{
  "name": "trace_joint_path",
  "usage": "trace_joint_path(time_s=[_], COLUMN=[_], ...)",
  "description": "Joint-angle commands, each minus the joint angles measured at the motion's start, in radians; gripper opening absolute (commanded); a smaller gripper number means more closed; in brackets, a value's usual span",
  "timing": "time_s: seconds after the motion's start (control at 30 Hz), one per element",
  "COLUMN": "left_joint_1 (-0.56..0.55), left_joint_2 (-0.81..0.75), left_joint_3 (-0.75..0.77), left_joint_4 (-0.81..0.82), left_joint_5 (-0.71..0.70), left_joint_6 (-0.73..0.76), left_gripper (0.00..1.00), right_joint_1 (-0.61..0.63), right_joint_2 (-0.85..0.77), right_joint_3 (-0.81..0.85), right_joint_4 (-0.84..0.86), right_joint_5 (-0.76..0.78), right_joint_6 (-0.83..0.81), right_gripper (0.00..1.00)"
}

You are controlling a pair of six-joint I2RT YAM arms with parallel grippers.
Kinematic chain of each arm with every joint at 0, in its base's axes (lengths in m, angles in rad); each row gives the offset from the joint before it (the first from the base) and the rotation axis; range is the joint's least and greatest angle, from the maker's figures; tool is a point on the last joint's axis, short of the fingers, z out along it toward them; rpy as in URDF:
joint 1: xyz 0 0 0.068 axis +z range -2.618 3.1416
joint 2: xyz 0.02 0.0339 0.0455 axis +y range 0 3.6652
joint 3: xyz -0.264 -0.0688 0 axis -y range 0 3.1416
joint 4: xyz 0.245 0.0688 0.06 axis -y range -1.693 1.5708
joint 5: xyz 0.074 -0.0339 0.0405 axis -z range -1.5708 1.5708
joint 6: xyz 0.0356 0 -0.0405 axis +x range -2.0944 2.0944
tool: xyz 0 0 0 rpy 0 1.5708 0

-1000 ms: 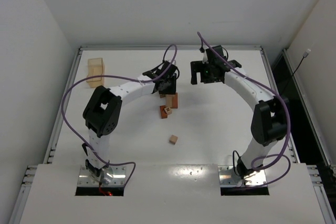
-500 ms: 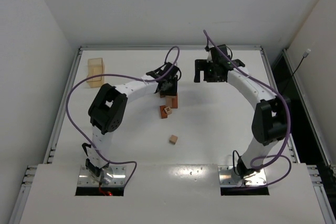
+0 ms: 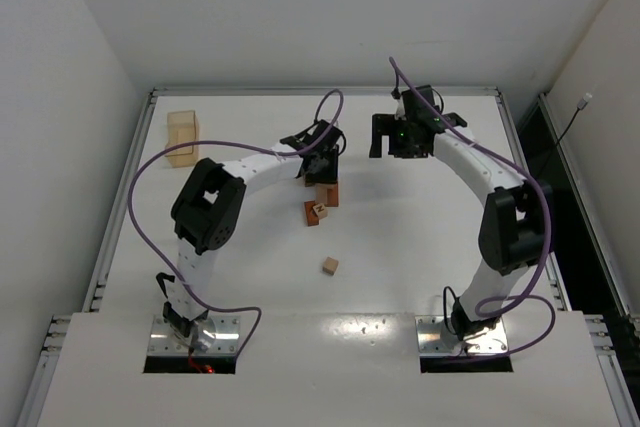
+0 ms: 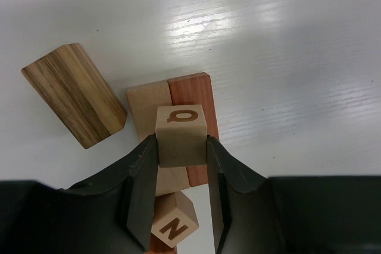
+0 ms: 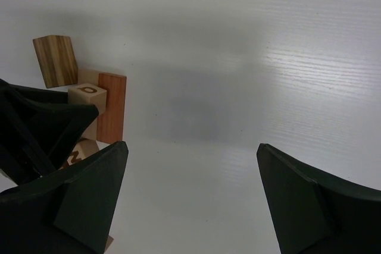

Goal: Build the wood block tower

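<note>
The left hand (image 4: 181, 142) grips a pale tan wooden cube with a dark letter (image 4: 180, 124), holding it over the seam between a pale wooden bar (image 4: 141, 102) and a reddish-brown wooden bar (image 4: 193, 90) lying side by side on the white surface (image 4: 286, 57); whether it touches them I cannot tell. A striped brown wooden block (image 4: 74, 102) lies just beside the pale bar, and a tan cube marked N (image 4: 172, 221) sits nearer the wrist. The right hand (image 5: 191, 147) hangs with its fingers spread wide, off to the side of the blocks, while a small tan cube (image 3: 330, 266) lies alone toward the arm bases.

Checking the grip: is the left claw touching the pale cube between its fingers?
Touching. Left wrist view: both fingers of the left claw sit flush against the pale cube.
</note>
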Motion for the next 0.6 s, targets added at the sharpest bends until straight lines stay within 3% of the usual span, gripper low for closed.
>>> trace_joint_path(time_s=[0.0,0.27,0.3,0.4,0.57], left_joint_1=[-0.011,-0.011,-0.011,-0.011,-0.011], left_joint_2=[0.022,0.033,0.033,0.033,0.024], left_joint_3=[0.034,0.044,0.044,0.044,0.035], left_joint_4=[0.010,0.001,0.001,0.001,0.001], left_joint_5=[-0.004,-0.004,-0.004,-0.004,-0.004], left_joint_6=[-0.008,-0.008,-0.008,0.001,0.001], left_gripper=[0.00,0.03,0.06,0.28,0.40], right_joint_1=[-0.014,-0.014,-0.014,-0.014,-0.014], right_joint_2=[0.006,0.006,0.006,0.006,0.015], right_joint_3=[-0.004,-0.004,-0.004,-0.004,-0.004], right_joint_4=[0.011,0.011,0.011,0.011,0.020], right_joint_5=[-0.028,-0.039,-0.039,-0.039,-0.039], right_joint_6=[0.023,0.023,0.023,0.023,0.023], right_gripper=[0.87,0.87,0.87,0.87,0.87])
